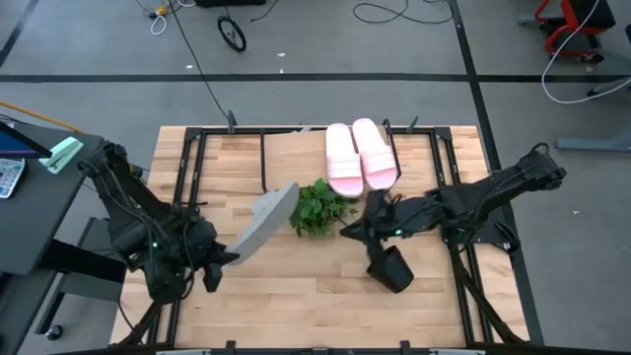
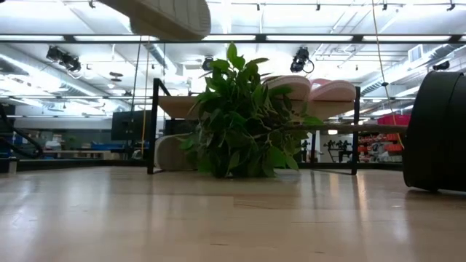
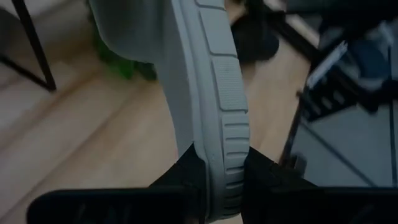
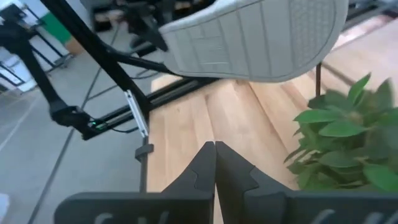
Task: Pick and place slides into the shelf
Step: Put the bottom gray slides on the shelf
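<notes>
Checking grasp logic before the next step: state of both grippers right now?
Left gripper: closed on a light grey slide, held in the air.
Right gripper: shut, holding nothing, near the green plant.

No readable text, labels, brands or numbers in any view. Grey slide (image 1: 264, 220) sole shows tread only, no logo legible. Pink slides (image 1: 360, 156) show plain straps, no marking. Black pot (image 1: 390, 268) has no label. Device at the high view's left edge (image 1: 10, 173) looks like a keypad, but its characters are too small to read. Room background in the low view has no legible signs.
</notes>
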Robot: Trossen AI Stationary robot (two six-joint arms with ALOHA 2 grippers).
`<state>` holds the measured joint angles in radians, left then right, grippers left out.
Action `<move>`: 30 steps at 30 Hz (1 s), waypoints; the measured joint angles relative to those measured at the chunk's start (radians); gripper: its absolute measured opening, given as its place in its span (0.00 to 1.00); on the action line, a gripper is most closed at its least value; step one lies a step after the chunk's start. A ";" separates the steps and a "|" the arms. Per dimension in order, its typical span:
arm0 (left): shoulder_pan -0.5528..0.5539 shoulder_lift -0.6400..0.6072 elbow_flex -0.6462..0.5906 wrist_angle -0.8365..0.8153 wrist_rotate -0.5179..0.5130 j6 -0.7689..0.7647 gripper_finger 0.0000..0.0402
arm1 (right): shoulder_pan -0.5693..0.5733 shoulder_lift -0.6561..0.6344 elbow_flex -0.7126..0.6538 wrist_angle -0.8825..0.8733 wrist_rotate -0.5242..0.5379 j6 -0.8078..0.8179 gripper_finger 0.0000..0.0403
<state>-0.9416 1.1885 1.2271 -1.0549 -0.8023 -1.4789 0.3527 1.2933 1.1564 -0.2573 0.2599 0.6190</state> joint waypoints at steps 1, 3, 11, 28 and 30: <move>0.008 0.000 0.007 -0.006 -0.014 0.004 0.14 | 0.000 -0.024 0.000 -0.012 -0.001 -0.006 0.03; 0.030 0.001 0.021 -0.006 -0.030 0.021 0.14 | -0.001 -0.068 0.000 -0.024 0.006 -0.024 0.03; 0.182 0.003 0.061 0.112 -0.058 0.213 0.14 | -0.001 -0.208 0.000 -0.043 0.105 -0.123 0.03; 0.557 0.126 0.414 -0.105 0.103 0.451 0.14 | -0.002 -0.254 0.000 -0.140 0.135 -0.249 0.03; 0.599 0.195 0.507 -0.220 0.142 0.458 0.14 | -0.002 -0.254 0.000 -0.151 0.135 -0.250 0.03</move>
<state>-0.3424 1.3830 1.7342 -1.2751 -0.6602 -1.0207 0.3508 1.0390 1.1564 -0.4086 0.3950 0.3695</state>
